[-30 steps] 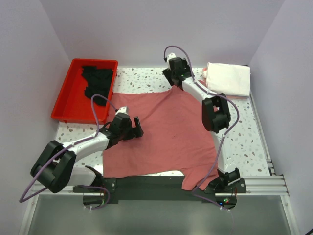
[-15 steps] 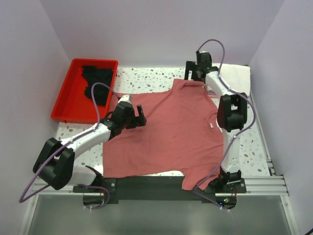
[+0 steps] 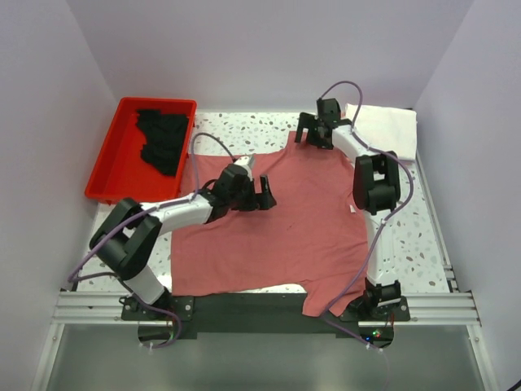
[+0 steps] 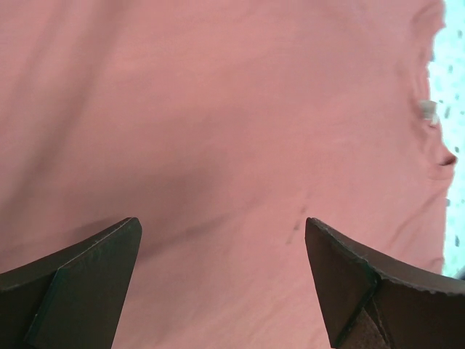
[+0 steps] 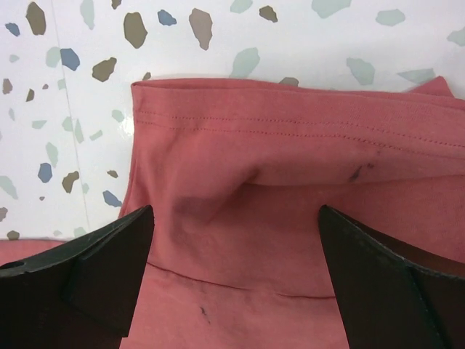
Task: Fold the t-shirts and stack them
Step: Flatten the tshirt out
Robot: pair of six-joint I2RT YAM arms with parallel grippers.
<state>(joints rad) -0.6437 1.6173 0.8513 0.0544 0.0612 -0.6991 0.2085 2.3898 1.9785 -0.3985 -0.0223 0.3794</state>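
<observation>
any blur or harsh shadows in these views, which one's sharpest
Left wrist: soft shadow on the dusty-rose shirt between the fingers, slightly soft focus. Right wrist: sharpest, hem stitching crisp, faint shadow under the fold. Top external: even light, no glare.

place: lab cell | cues: plain walls (image 3: 244,49) — speckled tabletop (image 3: 411,244)

- A red tray (image 3: 114,163) sits at the far left of the table.
- The table (image 3: 244,126) is white with little colored spots.
- Pale purple walls (image 3: 244,49) stand around it.
</observation>
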